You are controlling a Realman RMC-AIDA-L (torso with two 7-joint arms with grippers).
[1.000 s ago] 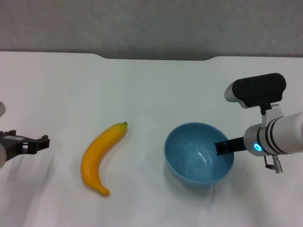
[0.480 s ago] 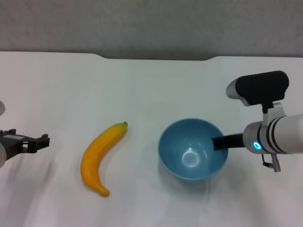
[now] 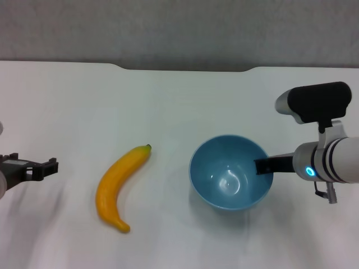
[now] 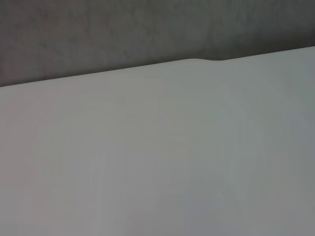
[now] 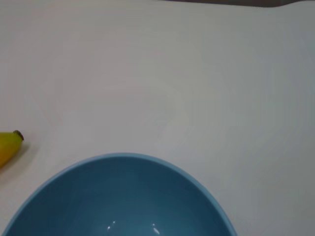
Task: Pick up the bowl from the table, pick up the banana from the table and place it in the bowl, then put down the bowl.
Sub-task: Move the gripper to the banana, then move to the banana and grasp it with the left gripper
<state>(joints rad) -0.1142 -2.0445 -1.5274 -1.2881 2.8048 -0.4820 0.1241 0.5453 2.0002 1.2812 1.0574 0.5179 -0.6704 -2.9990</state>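
Note:
The light blue bowl (image 3: 224, 180) is right of centre on the white table (image 3: 168, 106), with a shadow under it, and seems slightly raised. My right gripper (image 3: 262, 166) is shut on its right rim, with one dark finger (image 3: 269, 165) showing at the rim. The bowl's empty inside fills the near part of the right wrist view (image 5: 118, 196). The yellow banana (image 3: 115, 188) lies on the table left of the bowl, green stem tip pointing away from me; its tip shows in the right wrist view (image 5: 7, 147). My left gripper (image 3: 53, 168) is open and empty at the far left, well clear of the banana.
The table's far edge has a shallow notch (image 3: 185, 68) with a grey wall behind it. The left wrist view shows only bare tabletop (image 4: 157, 162) and that far edge.
My right gripper has moved up and slightly right with the bowl; the bowl has shifted and tilted with it. The banana and the left arm have not moved.

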